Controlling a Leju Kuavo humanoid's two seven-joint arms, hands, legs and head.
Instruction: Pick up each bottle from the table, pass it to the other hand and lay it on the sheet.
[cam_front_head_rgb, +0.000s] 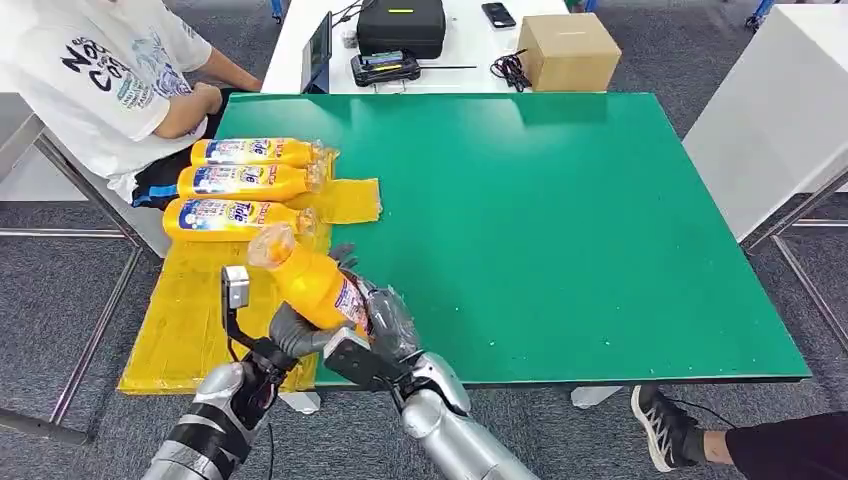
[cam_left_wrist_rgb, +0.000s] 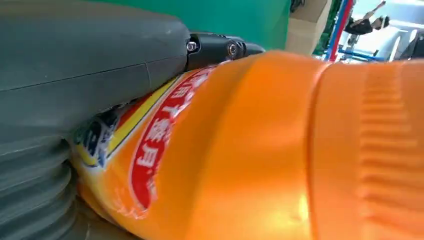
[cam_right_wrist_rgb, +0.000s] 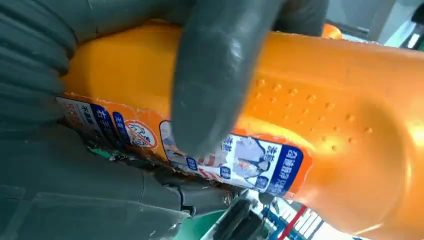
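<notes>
Setting: robotics lab or test room | Evidence: green work table (cam_front_head_rgb: 560, 230), grey carpet (cam_front_head_rgb: 60, 300), white desk (cam_front_head_rgb: 470, 50) with equipment case (cam_front_head_rgb: 401, 25), cardboard box (cam_front_head_rgb: 568, 52)

Grey carpeted floor (cam_front_head_rgb: 60, 300) runs under the green-topped surface (cam_front_head_rgb: 560, 230). Behind it a white desk (cam_front_head_rgb: 470, 60) carries a brown cardboard box (cam_front_head_rgb: 568, 50), a black case (cam_front_head_rgb: 401, 25) and a dark phone (cam_front_head_rgb: 498, 14). A white cabinet (cam_front_head_rgb: 780, 120) stands to the right.

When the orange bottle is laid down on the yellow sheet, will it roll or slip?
The orange bottle looks rounded and glossy, so it may roll or slip. The three bottles already lying still on the yellow sheet suggest it will settle.
</notes>
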